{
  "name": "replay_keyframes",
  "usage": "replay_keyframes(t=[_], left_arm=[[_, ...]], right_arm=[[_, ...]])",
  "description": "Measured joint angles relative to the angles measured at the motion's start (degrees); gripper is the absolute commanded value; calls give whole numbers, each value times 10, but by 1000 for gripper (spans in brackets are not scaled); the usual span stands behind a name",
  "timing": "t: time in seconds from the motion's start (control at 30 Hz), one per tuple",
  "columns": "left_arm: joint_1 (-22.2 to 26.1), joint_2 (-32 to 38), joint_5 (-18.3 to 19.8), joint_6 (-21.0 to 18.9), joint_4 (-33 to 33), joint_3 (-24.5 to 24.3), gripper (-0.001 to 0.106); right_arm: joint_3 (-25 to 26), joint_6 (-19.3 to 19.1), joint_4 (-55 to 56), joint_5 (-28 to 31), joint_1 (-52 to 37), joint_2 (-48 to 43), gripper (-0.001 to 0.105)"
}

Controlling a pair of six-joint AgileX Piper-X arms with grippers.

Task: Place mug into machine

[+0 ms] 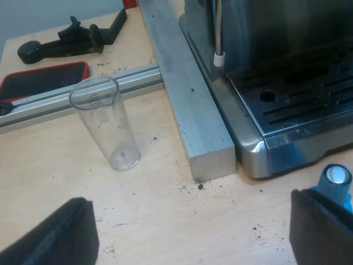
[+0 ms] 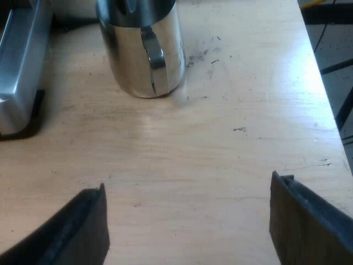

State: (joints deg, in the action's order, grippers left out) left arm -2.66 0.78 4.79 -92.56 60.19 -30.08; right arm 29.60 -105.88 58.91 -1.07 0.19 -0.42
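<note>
A shiny steel mug [image 2: 144, 49] stands upright on the wooden table, its handle turned toward my right gripper [image 2: 187, 221]. That gripper hangs open a short way from the mug, with bare table between its fingers. The espresso machine [image 1: 287, 83] shows its slotted drip tray [image 1: 309, 99] and steam wand tip [image 1: 219, 58]; nothing stands on the tray. My left gripper [image 1: 190, 226] is open over the table before the machine's corner and holds nothing. A blue tamper [image 1: 335, 179] stands close by one of its fingers.
A clear measuring glass [image 1: 105, 124] stands near two aluminium bars [image 1: 187, 94], one running along the machine's side, the other leading away from it. Beyond them lie a black tool [image 1: 71, 38] and a red-rimmed dark tray [image 1: 44, 80]. The machine's metal side [image 2: 19, 66] is near the mug. The table edge [image 2: 322, 83] drops off past the mug.
</note>
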Motion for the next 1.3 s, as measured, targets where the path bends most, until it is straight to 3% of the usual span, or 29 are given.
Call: replay_keyframes(t=[0.17, 0.3, 0.57, 0.83, 0.9, 1.1, 1.17, 1.3], left_arm=[[0, 0, 3, -10, 11, -5, 73], [-8, 0, 33, -19, 36, -28, 73], [-48, -15, 67, -31, 17, -62, 73], [-133, -86, 196, -46, -75, -59, 73], [-155, -89, 228, -46, -106, -47, 73], [-190, -90, 270, -46, -161, 9, 73], [-205, -92, 291, -45, -217, 64, 73], [-208, -95, 296, -45, -282, 124, 83]], right_arm=[[1, 0, -12, 0, 0, 0, 64], [15, 0, -14, 11, 0, 7, 64], [66, -3, -17, 2, 35, 84, 64], [102, -5, -20, -45, 77, 166, 64], [102, -12, -21, -50, 87, 183, 64], [102, -15, -21, -52, 97, 198, 64], [102, -15, -21, -52, 97, 198, 64], [102, -16, -21, -52, 97, 198, 65]])
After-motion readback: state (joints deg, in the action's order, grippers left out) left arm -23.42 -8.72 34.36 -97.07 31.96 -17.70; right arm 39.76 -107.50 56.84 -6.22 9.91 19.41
